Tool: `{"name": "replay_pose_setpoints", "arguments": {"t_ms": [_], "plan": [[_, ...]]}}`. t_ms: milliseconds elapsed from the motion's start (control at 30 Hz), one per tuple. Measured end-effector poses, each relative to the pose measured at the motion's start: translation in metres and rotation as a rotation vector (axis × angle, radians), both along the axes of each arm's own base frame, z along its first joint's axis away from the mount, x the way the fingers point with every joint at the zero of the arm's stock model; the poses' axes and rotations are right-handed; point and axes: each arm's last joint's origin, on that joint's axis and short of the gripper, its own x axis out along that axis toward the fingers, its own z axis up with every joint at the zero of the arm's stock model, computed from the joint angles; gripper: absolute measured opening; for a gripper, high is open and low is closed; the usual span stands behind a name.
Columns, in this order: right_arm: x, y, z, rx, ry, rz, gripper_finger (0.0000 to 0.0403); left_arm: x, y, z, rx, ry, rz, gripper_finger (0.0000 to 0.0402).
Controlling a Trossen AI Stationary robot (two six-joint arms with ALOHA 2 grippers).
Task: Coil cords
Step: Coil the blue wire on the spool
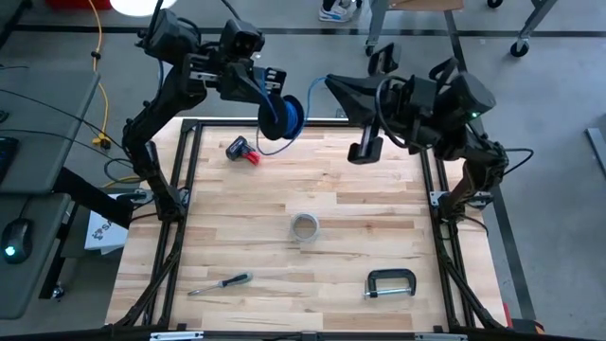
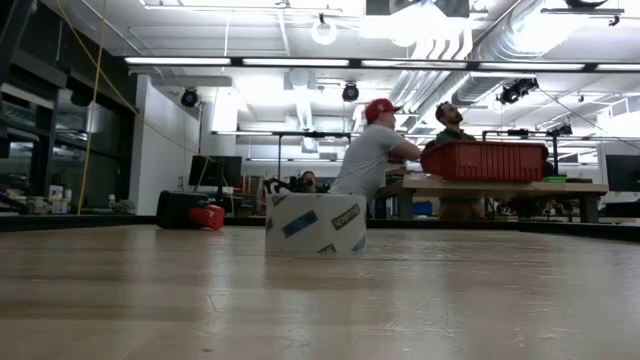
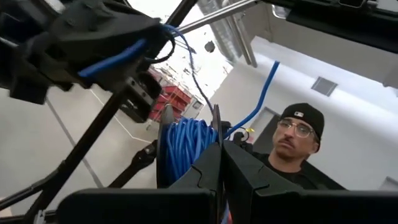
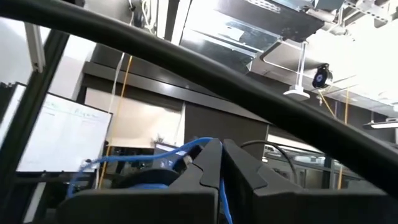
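The left gripper (image 1: 276,92) is clamped on the coiled blue cord (image 1: 287,118); the right gripper (image 1: 333,85) pinches its limp, light tail; best held by the bundle.

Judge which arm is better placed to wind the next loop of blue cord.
Right, probably. The right gripper is shut on the blue cord's free end, while the left gripper only holds the coil steady above the table's far edge.

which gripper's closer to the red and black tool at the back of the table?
Left. The left gripper hangs at the blue cord coil, high above the table. The right gripper is farther, past the coil's other side.
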Motion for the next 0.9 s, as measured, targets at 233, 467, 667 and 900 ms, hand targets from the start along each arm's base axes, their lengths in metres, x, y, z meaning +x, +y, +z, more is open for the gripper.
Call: {"name": "replay_pose_setpoints", "arguments": {"t_ms": [233,467,667,900], "plan": [[0.001,-0.009,0.0,-0.013,-0.001,0.022,0.0,-0.01,-0.015,0.008,-0.019,-0.015,-0.035,0.0005],[0.001,-0.014,0.001,-0.012,-0.022,0.087,0.0,-0.006,-0.025,0.008,-0.04,-0.028,-0.019,0.0005],[0.0,-0.011,0.003,-0.016,-0.043,0.095,0.0,-0.003,-0.02,0.003,-0.044,-0.004,0.04,0.0005],[0.001,-0.016,0.002,-0.015,-0.043,0.079,0.0,0.001,-0.027,0.0,-0.046,0.026,0.02,0.0005]]}}
